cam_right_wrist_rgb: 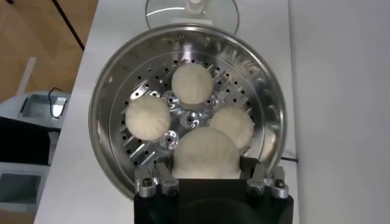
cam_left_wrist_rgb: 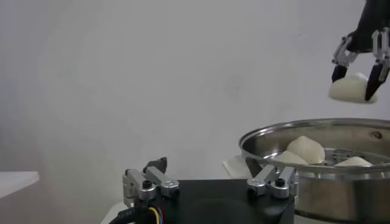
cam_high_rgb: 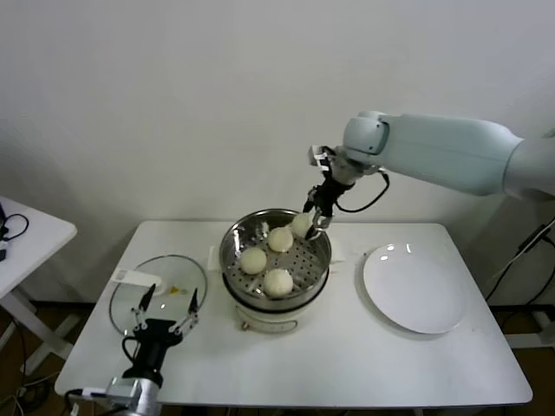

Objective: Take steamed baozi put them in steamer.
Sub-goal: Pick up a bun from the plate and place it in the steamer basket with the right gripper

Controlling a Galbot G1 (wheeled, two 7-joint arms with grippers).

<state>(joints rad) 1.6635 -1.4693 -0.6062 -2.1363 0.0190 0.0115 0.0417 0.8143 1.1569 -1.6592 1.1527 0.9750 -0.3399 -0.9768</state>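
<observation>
The right pincer (cam_high_rgb: 314, 217) hangs above the far rim of the steamer (cam_high_rgb: 323, 260), its fingers closed on the fourth baozi (cam_high_rgb: 302, 224). The side-on left wrist view shows that bun clear of the rim, in the air, with a dark fingertip on each flank. Three buns (cam_right_wrist_rgb: 192, 83) already lie on the perforated tray, and the plate (cam_high_rgb: 414, 290) on the worktop to the right is bare.

The main risk, as I judge it, is the drop itself. Released from this height, the bun could bounce off one of its neighbours or land on the rim and roll out onto the worktop (soft dough may also cling to one finger and swing aside as the fingers part). From the right wrist view the held bun sits over the near part of the tray, partly over another bun, so a straight descent might squash it onto that one; the free gap looks small. A lower, slightly shifted release would seem safer.

The left pincer (cam_high_rgb: 165, 305) waits well above the front left of the worktop near the glass lid (cam_high_rgb: 173, 277), fingers spread wide and empty.
</observation>
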